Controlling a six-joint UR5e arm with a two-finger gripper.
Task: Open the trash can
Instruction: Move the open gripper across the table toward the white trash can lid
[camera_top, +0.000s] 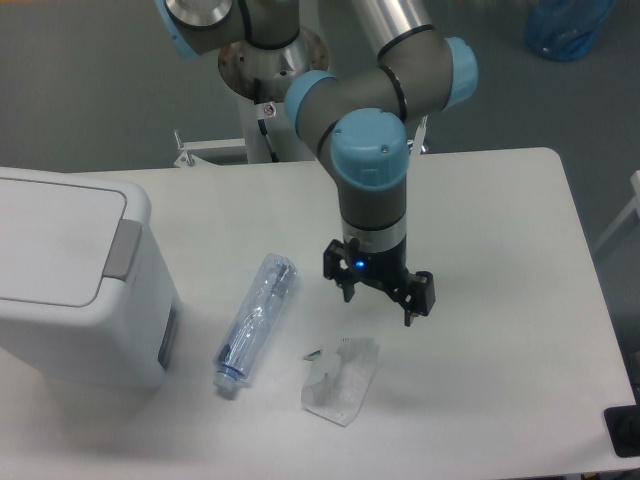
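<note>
The trash can (70, 280) is a large white boxy bin at the left edge of the table. Its flat white lid (50, 235) lies closed, with a grey push tab (124, 249) on its right side. My gripper (378, 305) hangs over the middle of the table, well to the right of the can. Its two black fingers point down, spread apart, with nothing between them. It hovers well above and slightly behind a clear plastic wrapper.
A clear crushed plastic bottle (254, 320) with a blue cap lies between the can and the gripper. A clear plastic wrapper (342, 380) lies below the gripper. The white table (500, 260) ends at the right. A blue bag (568, 25) sits on the floor behind.
</note>
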